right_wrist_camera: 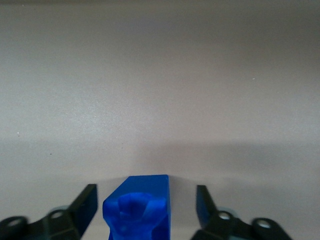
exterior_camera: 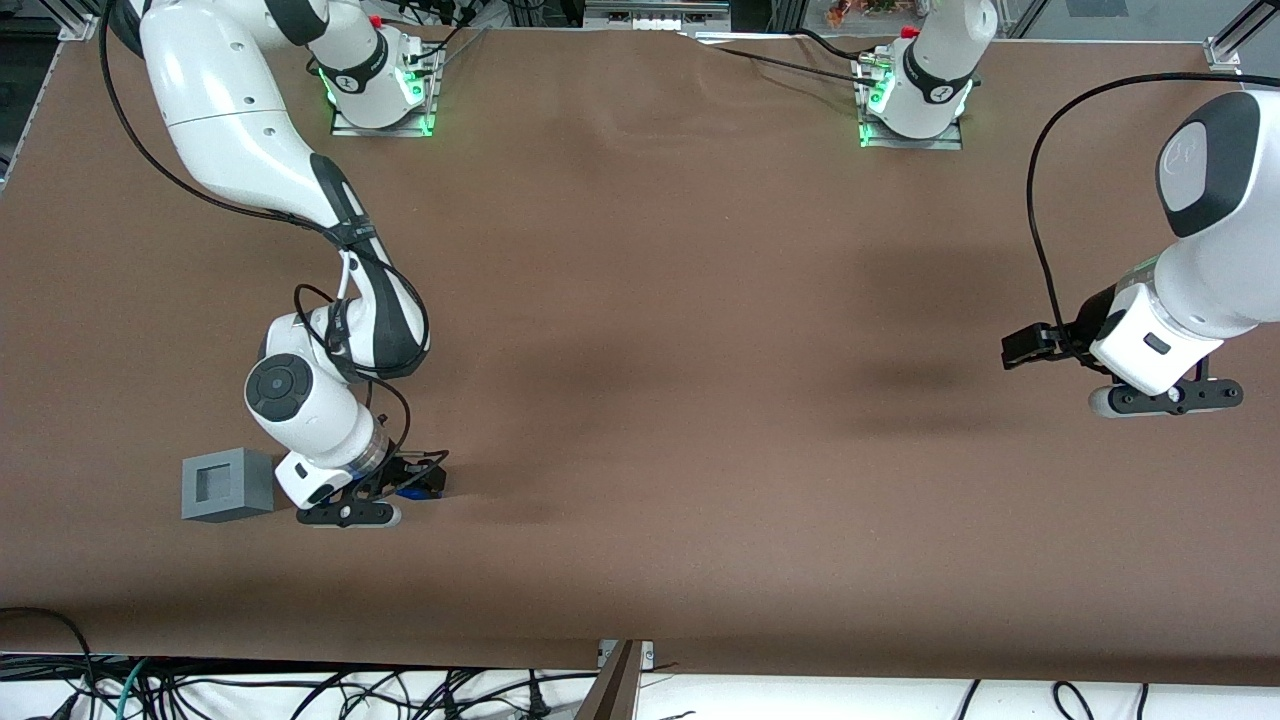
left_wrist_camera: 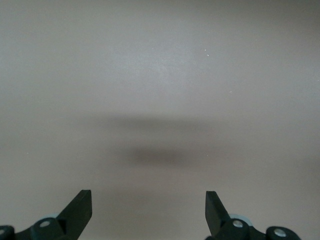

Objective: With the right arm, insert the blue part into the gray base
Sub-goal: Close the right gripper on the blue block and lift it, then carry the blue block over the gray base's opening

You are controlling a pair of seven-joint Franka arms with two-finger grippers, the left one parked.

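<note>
Front view, lower left of the frame: the right arm (exterior_camera: pixel 300 210) reaches down from its base at the upper left to the brown table (exterior_camera: pixel 680 330), its wrist bent low over the surface. The gripper (exterior_camera: pixel 405 487) sits just above or at the table, immediately beside the gray base (exterior_camera: pixel 227 484) and toward the centre of the frame from it. The gray base stands upright on the table with its square recess facing up; nothing shows inside the recess. A patch of the blue part (exterior_camera: pixel 412 492) is visible at the gripper's tip; whether it rests on the table or is slightly lifted cannot be told from this view.

Right wrist view: the blue part (right_wrist_camera: pixel 139 206) lies between the two black fingers (right_wrist_camera: pixel 84 206), its lumpy face turned toward the camera. The fingers are spread apart, with a visible gap on each side of the block, the gap narrower on one side; they do not appear to press on it. The bare table surface (right_wrist_camera: pixel 160 90) fills the remainder of this view.

The blue part and the gray base are near each other but apart, separated by the arm's wrist.
</note>
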